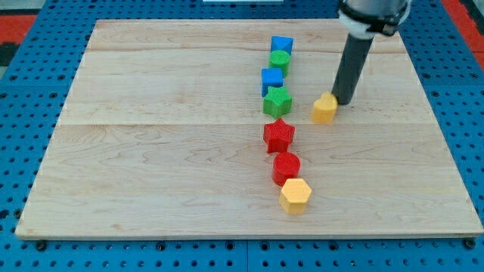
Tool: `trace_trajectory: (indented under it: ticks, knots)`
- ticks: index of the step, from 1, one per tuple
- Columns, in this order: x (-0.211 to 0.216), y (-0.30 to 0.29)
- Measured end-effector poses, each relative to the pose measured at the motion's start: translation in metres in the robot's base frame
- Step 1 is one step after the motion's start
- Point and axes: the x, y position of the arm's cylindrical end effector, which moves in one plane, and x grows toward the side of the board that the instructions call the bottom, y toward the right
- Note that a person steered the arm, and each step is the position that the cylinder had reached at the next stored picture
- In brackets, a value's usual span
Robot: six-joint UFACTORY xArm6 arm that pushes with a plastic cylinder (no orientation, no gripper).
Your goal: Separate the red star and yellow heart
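The red star [278,135] lies near the middle of the wooden board [151,151]. The yellow heart [324,109] lies up and to the right of it, with a clear gap between the two. My tip [344,101] stands right at the heart's upper right side, touching or nearly touching it. The dark rod rises from there to the view's top.
A column of blocks runs down the board's middle: a blue block [282,45], a green block [280,61], a blue block [272,78], a green star [277,101], then below the red star a red cylinder [286,167] and a yellow hexagon [295,196].
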Motion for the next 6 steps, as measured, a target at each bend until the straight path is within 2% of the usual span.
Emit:
trace_trajectory:
  ticks: [1, 2, 3, 5, 6]
  knots:
    - [0.035, -0.015]
    - [0.027, -0.005]
    - [0.003, -0.022]
    - [0.052, -0.086]
    - [0.055, -0.090]
